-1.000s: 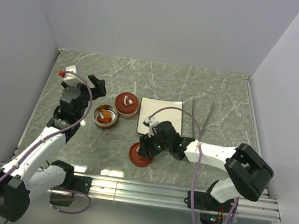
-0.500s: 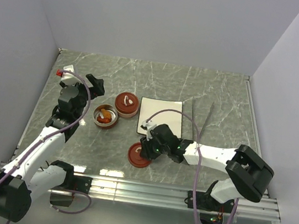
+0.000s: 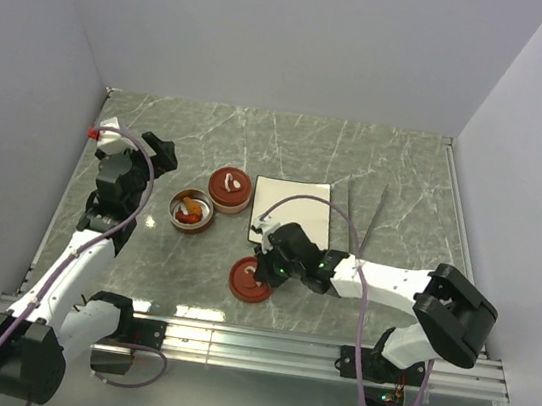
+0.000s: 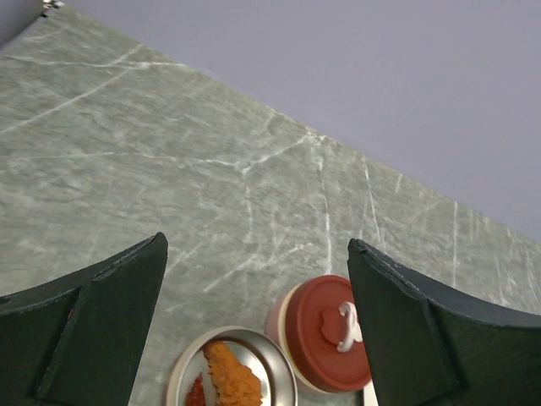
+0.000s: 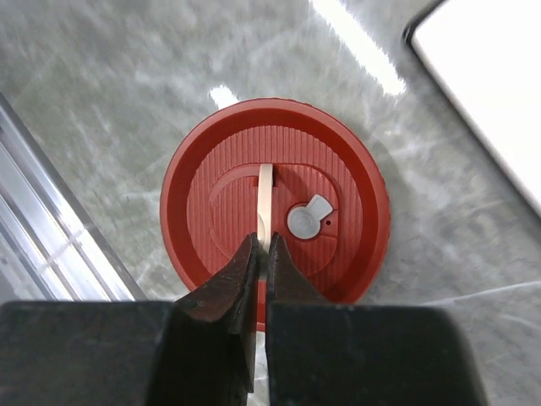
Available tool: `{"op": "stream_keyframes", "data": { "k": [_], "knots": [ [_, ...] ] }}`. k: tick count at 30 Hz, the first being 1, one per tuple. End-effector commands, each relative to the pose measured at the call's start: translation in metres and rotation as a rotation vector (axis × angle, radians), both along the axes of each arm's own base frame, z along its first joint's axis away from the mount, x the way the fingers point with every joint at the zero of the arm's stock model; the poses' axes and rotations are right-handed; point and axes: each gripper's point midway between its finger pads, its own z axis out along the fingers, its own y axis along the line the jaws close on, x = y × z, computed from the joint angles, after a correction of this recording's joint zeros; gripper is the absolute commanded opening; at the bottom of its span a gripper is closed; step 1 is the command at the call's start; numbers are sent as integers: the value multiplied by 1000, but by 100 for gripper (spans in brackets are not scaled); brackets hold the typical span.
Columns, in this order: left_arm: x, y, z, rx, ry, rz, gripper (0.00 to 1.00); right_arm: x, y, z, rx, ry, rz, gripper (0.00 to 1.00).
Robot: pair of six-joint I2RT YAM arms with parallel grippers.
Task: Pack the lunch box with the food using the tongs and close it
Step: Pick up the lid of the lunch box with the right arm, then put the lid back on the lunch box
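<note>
Lower centre: my right gripper point(image 5: 263, 254) pinches the white handle point(image 5: 265, 190) on the red lid point(image 5: 211, 186), probably to lift it for closing. Mid-left: my left gripper point(image 4: 256, 245) gapes empty near the food point(image 4: 230, 381) in its steel tin point(image 4: 283, 376). Tongs point(image 3: 352, 220) lie unused right of the white plate point(image 3: 296, 202).

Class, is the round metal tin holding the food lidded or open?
Open: orange food shows inside the tin; a red lid lies apart from it.
</note>
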Motion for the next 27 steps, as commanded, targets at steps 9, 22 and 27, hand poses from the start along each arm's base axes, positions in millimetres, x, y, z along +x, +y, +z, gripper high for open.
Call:
{"op": "stream_keyframes", "data": {
  "k": [9,22,27],
  "knots": [
    [-12,25,18,7,-82,78,95,71,59,142,145,-334,-25,0],
    [-29,36,22,-45,-107,143,99,131,138,140,44,-340,34,0],
    [-27,32,21,-43,-104,122,100,136,147,135,27,-328,51,0]
  ]
}}
